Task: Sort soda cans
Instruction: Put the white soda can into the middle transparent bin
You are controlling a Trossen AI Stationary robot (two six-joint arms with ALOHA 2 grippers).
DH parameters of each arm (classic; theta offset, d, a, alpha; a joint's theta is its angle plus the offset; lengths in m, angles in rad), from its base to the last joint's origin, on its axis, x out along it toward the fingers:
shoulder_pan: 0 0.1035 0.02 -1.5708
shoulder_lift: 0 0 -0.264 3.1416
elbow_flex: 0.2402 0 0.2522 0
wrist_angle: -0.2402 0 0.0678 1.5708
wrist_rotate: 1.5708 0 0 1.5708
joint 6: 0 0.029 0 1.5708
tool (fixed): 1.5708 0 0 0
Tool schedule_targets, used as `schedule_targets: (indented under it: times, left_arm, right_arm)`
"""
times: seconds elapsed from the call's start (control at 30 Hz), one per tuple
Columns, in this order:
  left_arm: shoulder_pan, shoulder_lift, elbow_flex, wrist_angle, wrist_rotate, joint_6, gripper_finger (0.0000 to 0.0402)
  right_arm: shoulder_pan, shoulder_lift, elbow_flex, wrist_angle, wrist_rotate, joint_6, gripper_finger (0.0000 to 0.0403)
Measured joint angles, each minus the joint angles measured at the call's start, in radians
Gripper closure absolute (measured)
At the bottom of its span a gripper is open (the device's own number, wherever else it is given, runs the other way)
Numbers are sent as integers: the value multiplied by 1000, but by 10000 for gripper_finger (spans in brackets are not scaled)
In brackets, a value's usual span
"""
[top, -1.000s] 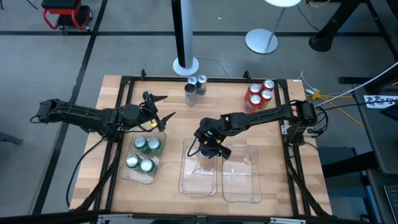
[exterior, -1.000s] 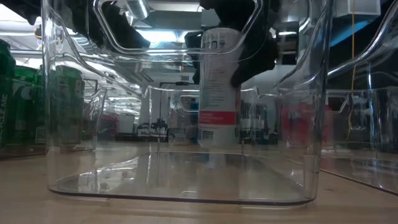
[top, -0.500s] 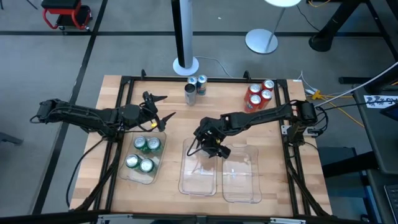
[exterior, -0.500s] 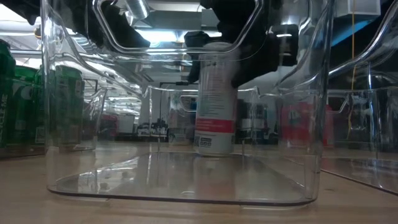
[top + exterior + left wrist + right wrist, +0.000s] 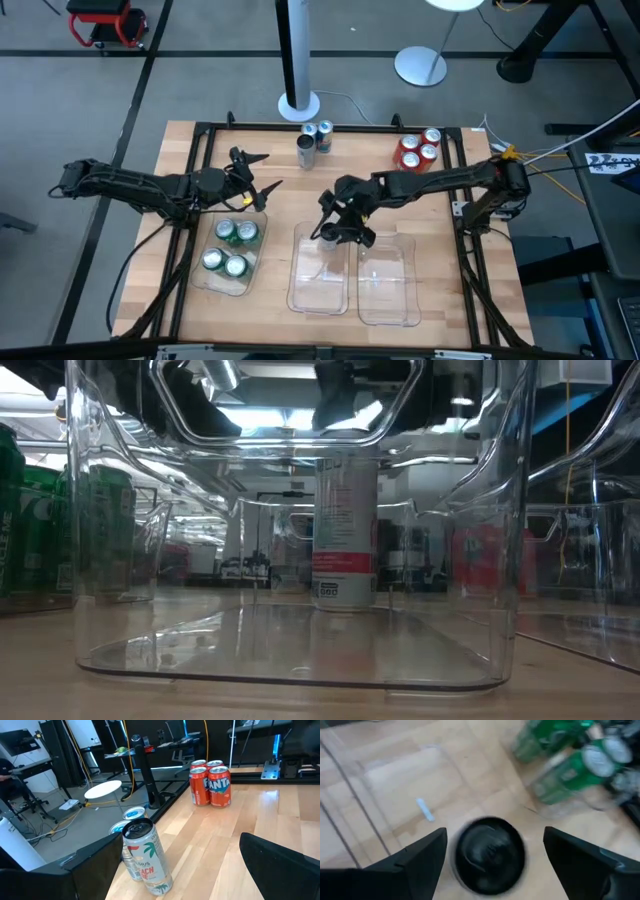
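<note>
Hovering directly above a silver can (image 5: 345,530) standing upright in the middle tray (image 5: 318,290), the right claw (image 5: 340,225) has its fingers spread wide on either side of the can top and holds nothing. To one side of the claw, a neighbouring tray (image 5: 228,275) holds four green cans (image 5: 229,247); on the other side, an empty third tray (image 5: 388,285) sits just beside the middle one. Beyond the claw, at the table's far edge, stand three more silver cans (image 5: 313,140) and four red cans (image 5: 417,152). The left claw (image 5: 258,177) waits near the green cans, fingers fully apart and empty. One risk: a finger could clip the can's rim as the claw lifts and tip it against the tray wall.
</note>
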Motion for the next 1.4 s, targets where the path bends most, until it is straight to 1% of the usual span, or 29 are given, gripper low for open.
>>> schedule_targets:
  times: [0.2,0.3,0.4,0.6,0.7,0.83,0.9,0.97,1.13,1.3,1.4]
  left_arm:
    - [0,0,0,0,0,0,13]
    - [0,0,0,0,0,0,13]
    - [0,0,0,0,0,-1,13]
    - [0,0,0,0,0,-1,13]
    - [0,0,0,0,0,-1,13]
    - [0,0,0,0,0,0,13]
    - [0,0,0,-1,0,4,13]
    - [0,0,0,-1,0,5,13]
    - [0,0,0,-1,0,8,13]
    - [0,0,0,-1,0,8,13]
    - [0,0,0,0,0,8,13]
  right_arm:
    - [-61,-66,0,10,86,-9,73]
    - [-106,-76,0,32,132,-29,73]
    - [-164,-76,-1,83,149,-32,72]
    - [-308,-60,-2,203,138,-39,72]
    - [-376,-48,-1,259,99,-16,72]
    - [-440,5,-1,344,34,42,72]
    - [-460,27,-1,379,24,55,72]
    - [-473,40,-1,414,43,48,72]
    - [-482,49,-1,433,172,29,72]
    - [-483,64,-2,493,158,60,69]
    - [-481,73,-1,547,143,86,48]
